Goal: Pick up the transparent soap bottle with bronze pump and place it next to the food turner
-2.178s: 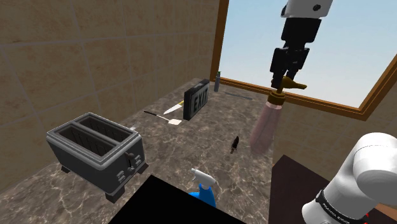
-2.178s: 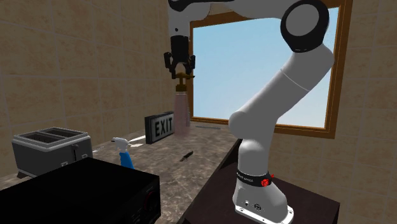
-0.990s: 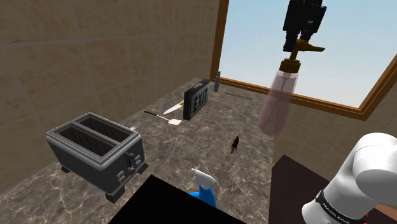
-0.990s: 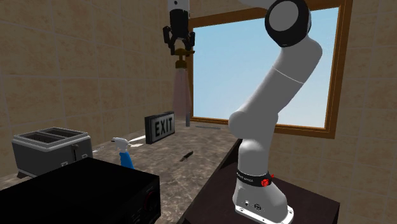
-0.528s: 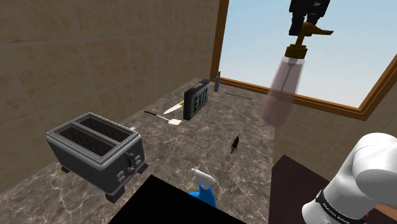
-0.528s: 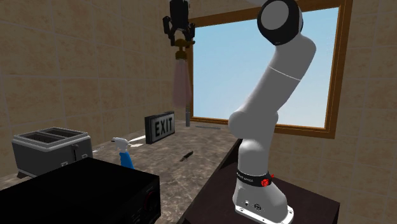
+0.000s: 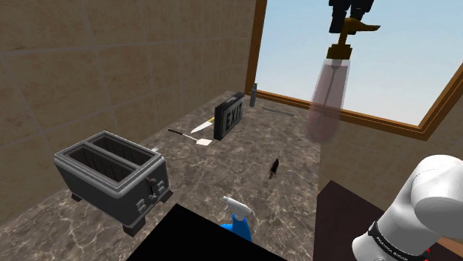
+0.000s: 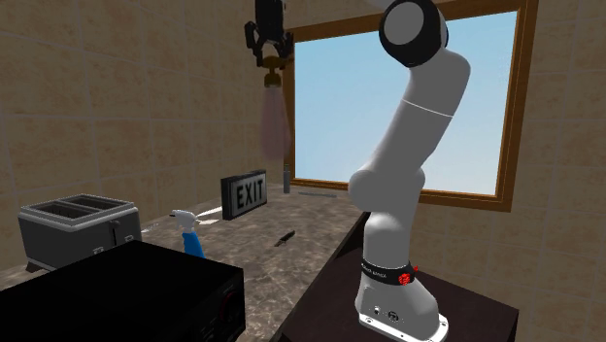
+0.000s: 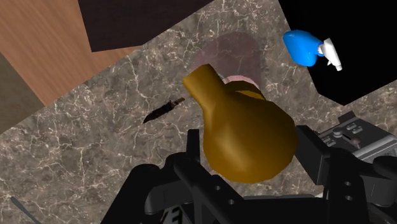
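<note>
Shoulder view: the gripper [image 7: 347, 21] is clamped on the bronze pump [image 7: 350, 31] of the transparent soap bottle [image 7: 329, 96]. The bottle hangs high above the marble counter [image 7: 222, 174] in front of the window [image 7: 401, 67], well apart from the food turner [image 7: 197, 138] lying just beside the EXIT sign [image 7: 228, 115]. Second exterior view: the bottle hangs from the gripper, well above the counter, the EXIT sign and the toaster [image 8: 73, 228]. Wrist view: the black fingers [image 9: 313, 156] clasp the pump head from both sides, with a small dark knife [image 9: 162, 110] and a blue spray bottle [image 9: 308, 49] on the counter below.
</note>
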Motion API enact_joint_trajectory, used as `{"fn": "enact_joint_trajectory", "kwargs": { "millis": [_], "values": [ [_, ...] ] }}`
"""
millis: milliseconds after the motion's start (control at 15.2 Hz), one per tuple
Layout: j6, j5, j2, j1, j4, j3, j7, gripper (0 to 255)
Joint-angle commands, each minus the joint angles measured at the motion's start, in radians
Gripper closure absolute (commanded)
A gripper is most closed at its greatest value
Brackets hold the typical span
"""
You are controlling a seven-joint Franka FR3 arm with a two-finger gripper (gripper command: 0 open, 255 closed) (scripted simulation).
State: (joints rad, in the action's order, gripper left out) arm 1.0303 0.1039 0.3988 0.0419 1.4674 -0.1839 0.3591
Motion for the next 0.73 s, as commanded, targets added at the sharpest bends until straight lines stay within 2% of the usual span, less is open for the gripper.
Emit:
{"fn": "enact_joint_trajectory", "kwargs": {
  "millis": [0,660],
  "values": [
    [0.052,-0.009,-0.020,-0.004,0.032,0.005,-0.016,255],
    [0.280,-0.052,-0.197,-0.024,0.088,0.017,-0.068,255]
  ]
}}
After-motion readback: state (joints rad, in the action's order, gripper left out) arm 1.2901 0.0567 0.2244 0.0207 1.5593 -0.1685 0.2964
